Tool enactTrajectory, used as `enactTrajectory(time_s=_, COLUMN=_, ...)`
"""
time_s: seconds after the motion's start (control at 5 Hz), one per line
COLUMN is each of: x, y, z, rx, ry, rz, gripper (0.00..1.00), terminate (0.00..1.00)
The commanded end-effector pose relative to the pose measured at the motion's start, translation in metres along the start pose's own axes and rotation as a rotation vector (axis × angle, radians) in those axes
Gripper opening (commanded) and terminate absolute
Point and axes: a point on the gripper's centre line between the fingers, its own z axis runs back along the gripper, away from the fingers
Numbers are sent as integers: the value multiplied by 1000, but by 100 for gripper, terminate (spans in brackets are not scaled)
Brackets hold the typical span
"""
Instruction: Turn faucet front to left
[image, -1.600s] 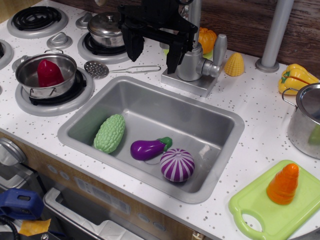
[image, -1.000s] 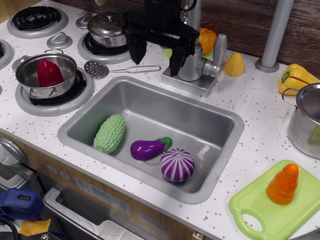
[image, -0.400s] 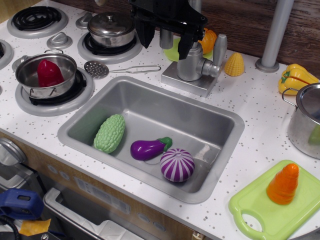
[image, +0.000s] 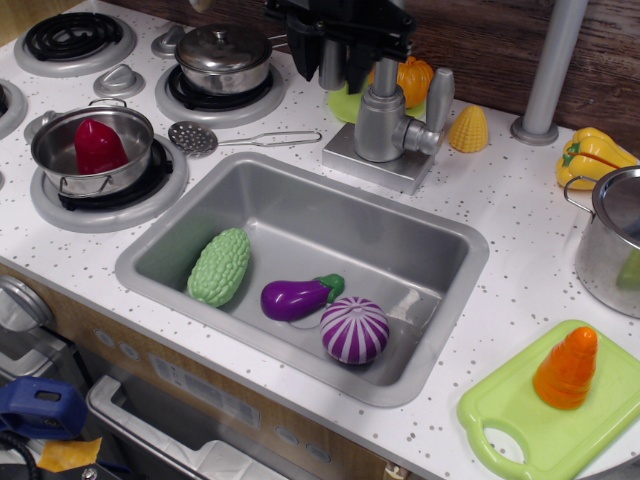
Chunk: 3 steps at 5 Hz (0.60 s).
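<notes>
Black pincer (image: 340, 45) up behind the faucet (image: 383, 125), at the top edge of view.
Faucet sits on its square base at the sink's (image: 445, 300) back rim, lever paddle (image: 438, 100) sticking up on its right side. Pincer fingers hang down just left of the spout pipe; can't tell how far apart they are or whether they hold anything. Green gourd (image: 220, 265), eggplant (image: 298, 297), purple onion (image: 354, 329) lie in the sink.
</notes>
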Motion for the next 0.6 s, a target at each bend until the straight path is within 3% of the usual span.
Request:
enactTrajectory(time_s=0.0, x=6, y=22, z=8, rx=51, ry=-83, rz=-6, gripper=0, terminate=0)
enactTrajectory(time_s=0.4, x=15, y=65, z=-6, rx=66, ry=-96, rz=-64, gripper=0, terminate=0)
